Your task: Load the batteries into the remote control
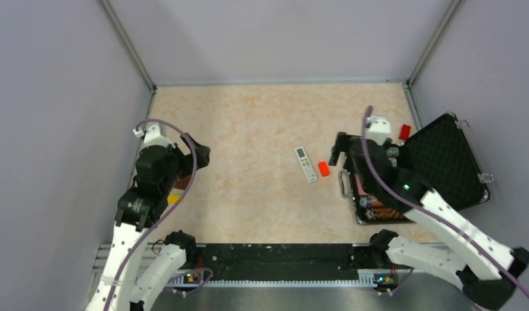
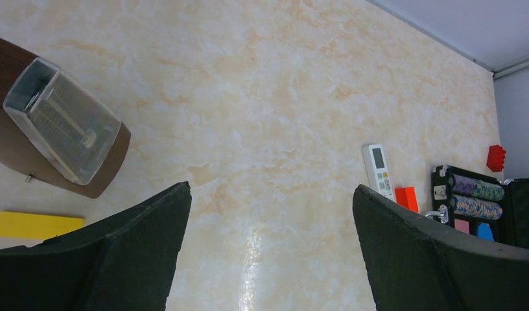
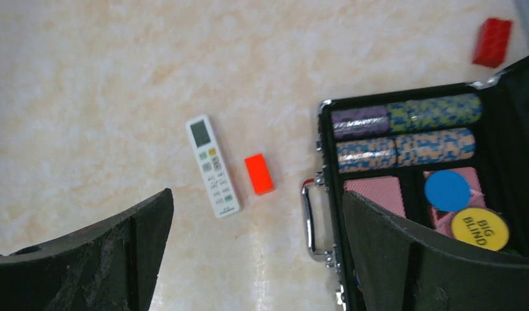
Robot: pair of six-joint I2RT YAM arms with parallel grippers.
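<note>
The white remote control (image 1: 306, 164) lies buttons-up near the middle of the table, its greenish display at the far end; it also shows in the left wrist view (image 2: 379, 170) and the right wrist view (image 3: 213, 166). No batteries show in any view. My right gripper (image 1: 338, 150) (image 3: 257, 202) hovers open just right of the remote, over bare table beside the case handle, with nothing between its fingers. My left gripper (image 1: 196, 151) (image 2: 270, 189) hangs open and empty at the left side of the table, far from the remote.
An orange-red block (image 1: 323, 168) (image 3: 258, 173) lies right beside the remote. A second red block (image 1: 404, 131) sits farther back. An open black case (image 1: 443, 162) (image 3: 327, 139) of poker chips stands at right. At left are a brown-based clear box (image 2: 61, 129) and a yellow bar (image 2: 35, 224).
</note>
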